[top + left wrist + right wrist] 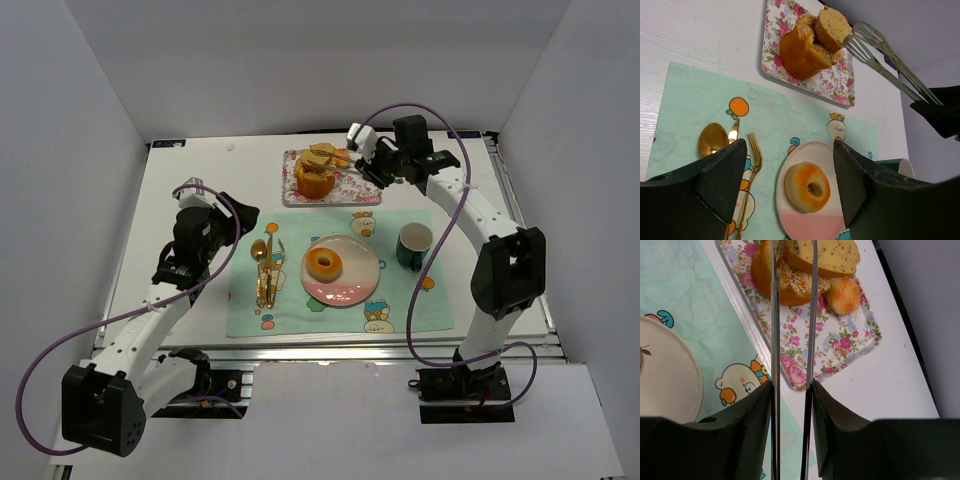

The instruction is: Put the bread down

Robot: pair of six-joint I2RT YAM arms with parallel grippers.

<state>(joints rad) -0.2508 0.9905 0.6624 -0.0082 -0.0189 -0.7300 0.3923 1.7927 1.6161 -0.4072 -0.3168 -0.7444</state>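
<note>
The right gripper [792, 387] is clamped on a pair of metal tongs [812, 315], one finger pressed against each arm, and the two arms run up the middle of the right wrist view with a narrow gap between them. In the overhead view the tongs reach toward the floral tray [290, 190] at upper centre. Their tips are over the bread there, but whether they touch it cannot be told. The tray carries a seeded bun [790, 282], a herb slice [832, 255] leaning on it and a small round roll [842, 295] just beside them. A ring-shaped bread [323, 264] already lies on the pink and white plate [345, 292] in the centre of the frame, on a pale green placemat [400, 300]. The left gripper [240, 215] hangs at centre left with its jaws spread wide and nothing between them, above a gold spoon [713, 139] and fork [754, 150]. A dark green mug [414, 246] stands right of the plate
</note>
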